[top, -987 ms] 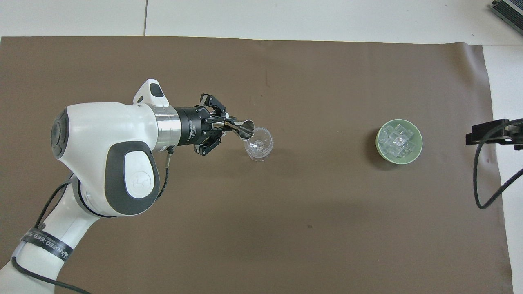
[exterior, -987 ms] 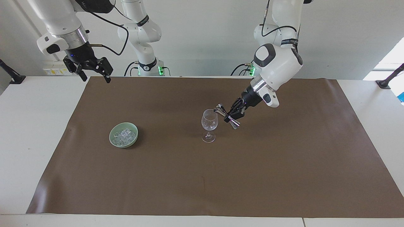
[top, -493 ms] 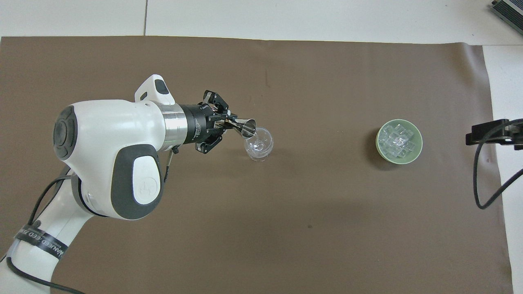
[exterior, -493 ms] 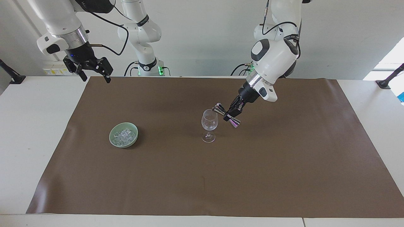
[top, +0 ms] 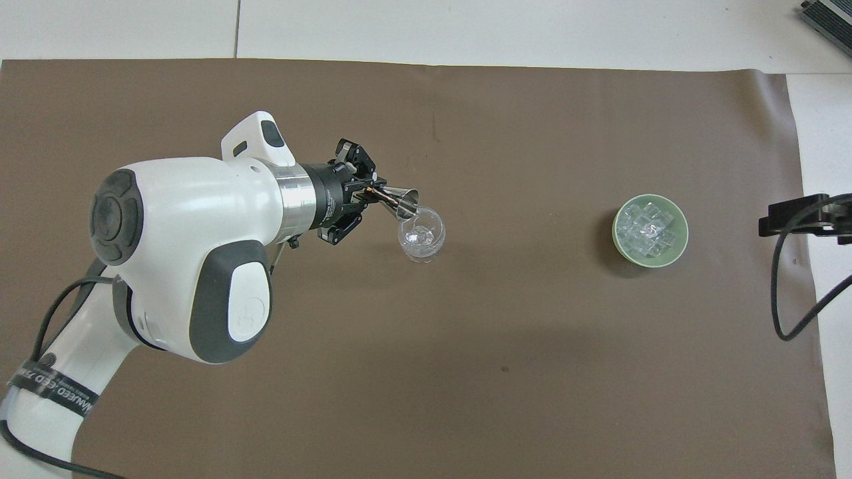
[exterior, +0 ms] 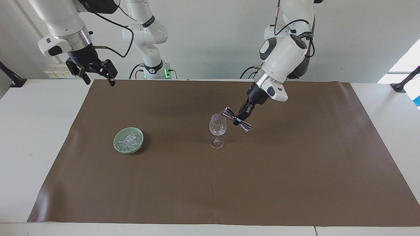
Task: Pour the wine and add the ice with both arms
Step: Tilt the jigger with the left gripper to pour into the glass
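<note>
A clear stemmed wine glass (exterior: pixel 217 126) (top: pixel 421 234) stands upright in the middle of the brown mat. My left gripper (exterior: pixel 241 118) (top: pixel 368 193) is shut on the waist of the steel jigger (exterior: pixel 237 120) (top: pixel 400 199). The jigger is tipped steeply, its lower mouth at the glass's rim on the left arm's side. No liquid shows. The ice (exterior: pixel 130 141) (top: pixel 649 229) lies heaped in a pale green bowl (exterior: pixel 115 141) (top: pixel 616 234) toward the right arm's end. My right gripper (exterior: pixel 98 78) (top: pixel 772 219) hangs open and empty over the mat's end beyond the bowl, waiting.
The brown mat (exterior: pixel 197 190) (top: pixel 466 372) covers most of the white table. A black clamp post (exterior: pixel 405 80) stands at the table corner at the left arm's end, and another (exterior: pixel 11 78) at the right arm's end.
The left arm's elbow has swung up and toward its base. The jigger has turned slightly about the glass's rim and stays tipped there. The right arm, glass and bowl have not moved.
</note>
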You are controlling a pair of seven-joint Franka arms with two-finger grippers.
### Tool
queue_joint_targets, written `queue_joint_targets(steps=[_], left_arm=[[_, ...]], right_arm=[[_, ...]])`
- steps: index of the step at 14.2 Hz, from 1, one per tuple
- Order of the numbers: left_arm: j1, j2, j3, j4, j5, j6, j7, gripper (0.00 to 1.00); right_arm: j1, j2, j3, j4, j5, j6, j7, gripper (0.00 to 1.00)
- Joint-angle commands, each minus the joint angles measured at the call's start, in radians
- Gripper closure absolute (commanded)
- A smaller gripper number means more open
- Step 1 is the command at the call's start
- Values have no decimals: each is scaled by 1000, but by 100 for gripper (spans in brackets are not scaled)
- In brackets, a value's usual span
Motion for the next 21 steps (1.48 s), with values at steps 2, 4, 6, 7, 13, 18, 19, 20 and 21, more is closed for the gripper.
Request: queue_joint_targets(steps=[2,4,6,7,13,18,19,20,21], left_arm=[[-20,-15,15,-1,103,6,-30,100],[-28,-15,16,1,116,6,-30,100],[-28,-15,16,1,159,6,-30,100],[-28,-15,15,1,170,6,-30,100],[-48,-13,16,12,232,9,-59,100],[-66,-9,14,27,344,12,-120,100],[-66,-9,14,28,361,12,-120,100],[-66,-6,13,38,367,12,-122,100],[-71,-4,14,44,368,11,-122,100]], right_arm=[[-7,-24,6,-25,3,0,-17,0],[-7,-24,6,-25,3,0,-17,0],[-7,-24,6,-25,3,0,-17,0],[-7,-24,6,-25,3,0,-17,0],[-7,-24,6,-25,3,0,-17,0],[-7,-24,6,-25,3,0,-17,0],[-7,-24,6,-25,3,0,-17,0],[-7,-24,6,-25,3,0,-17,0],[-7,-24,6,-25,3,0,-17,0]])
